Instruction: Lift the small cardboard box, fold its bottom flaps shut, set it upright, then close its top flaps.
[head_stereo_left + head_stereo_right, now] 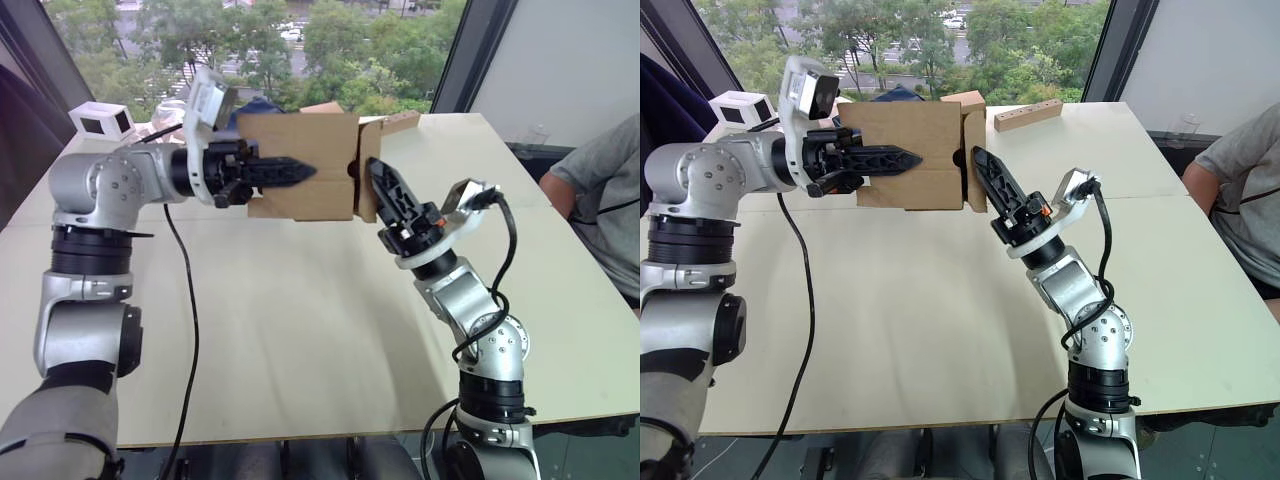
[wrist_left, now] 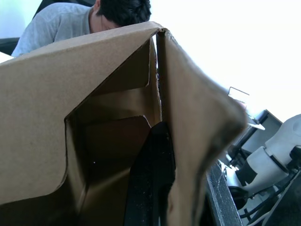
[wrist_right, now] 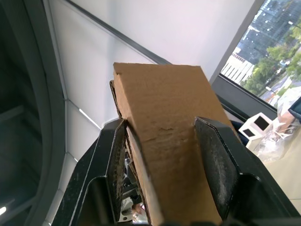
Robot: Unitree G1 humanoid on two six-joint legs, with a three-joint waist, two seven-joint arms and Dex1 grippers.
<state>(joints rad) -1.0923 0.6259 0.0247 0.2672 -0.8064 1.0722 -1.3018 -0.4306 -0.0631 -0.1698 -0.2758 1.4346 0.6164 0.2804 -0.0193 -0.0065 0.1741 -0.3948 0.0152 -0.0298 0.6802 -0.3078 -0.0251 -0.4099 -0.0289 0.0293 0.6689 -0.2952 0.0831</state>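
The small cardboard box (image 1: pixel 300 165) hangs on its side above the far middle of the table (image 1: pixel 300 330). My left gripper (image 1: pixel 295 172) is shut on the box's front wall, one finger outside and the other finger (image 2: pixel 153 179) inside the open left end. The flaps (image 1: pixel 368 170) at the right end are folded partly inward. I cannot tell which end holds the bottom flaps and which the top flaps. My right gripper (image 1: pixel 385 185) stands open at that right end, and one flap (image 3: pixel 164 136) lies between its fingers.
A long tan block (image 1: pixel 1027 115) lies at the table's far edge, with another brown box (image 1: pixel 962 100) behind the held one. A small white device (image 1: pixel 100 120) sits at the far left. A person (image 1: pixel 600 190) sits at the right side.
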